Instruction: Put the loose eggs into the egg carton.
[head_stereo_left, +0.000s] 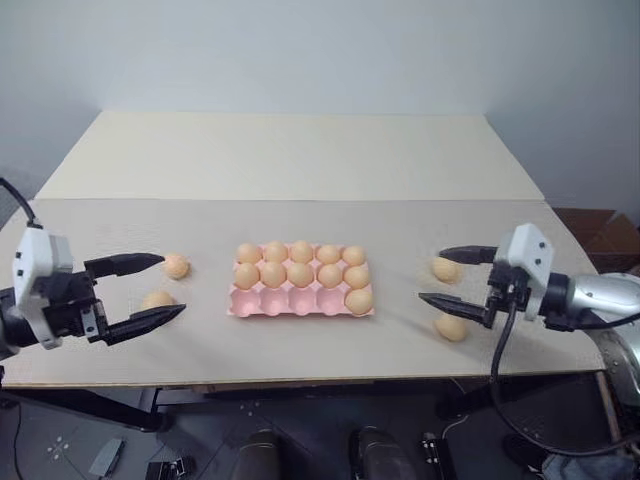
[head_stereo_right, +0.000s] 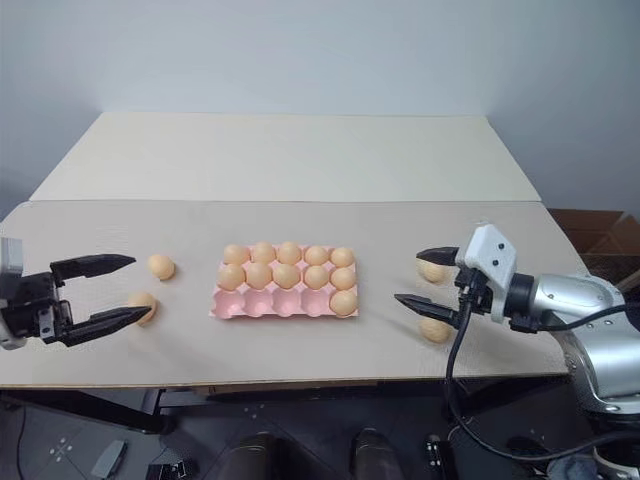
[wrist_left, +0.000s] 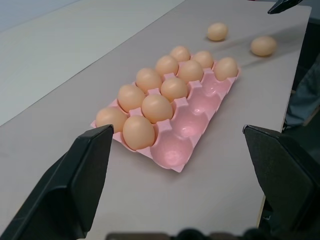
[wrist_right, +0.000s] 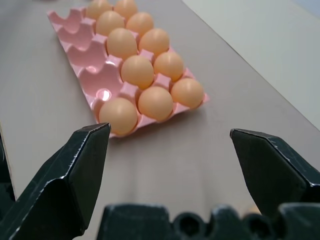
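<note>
The pink egg carton (head_stereo_left: 285, 303) lies in the middle of the table, with several eggs in its two far rows and one egg (head_stereo_left: 358, 300) in the right end cup of the near row. Two loose eggs (head_stereo_left: 176, 266) (head_stereo_left: 157, 300) lie to its left, and my left gripper (head_stereo_left: 170, 286) hovers open just beside them. Two more loose eggs (head_stereo_left: 446, 269) (head_stereo_left: 451, 327) lie to the right, where my right gripper (head_stereo_left: 432, 275) is open with nothing between its fingers. Both wrist views look along wide-open fingers at the carton (wrist_left: 185, 127) (wrist_right: 82, 50).
The grey table (head_stereo_left: 300, 225) joins a lighter cream section (head_stereo_left: 290, 150) at the back. Its front edge (head_stereo_left: 300, 378) runs just in front of both grippers. A brown box (head_stereo_left: 600, 230) sits off the far right side.
</note>
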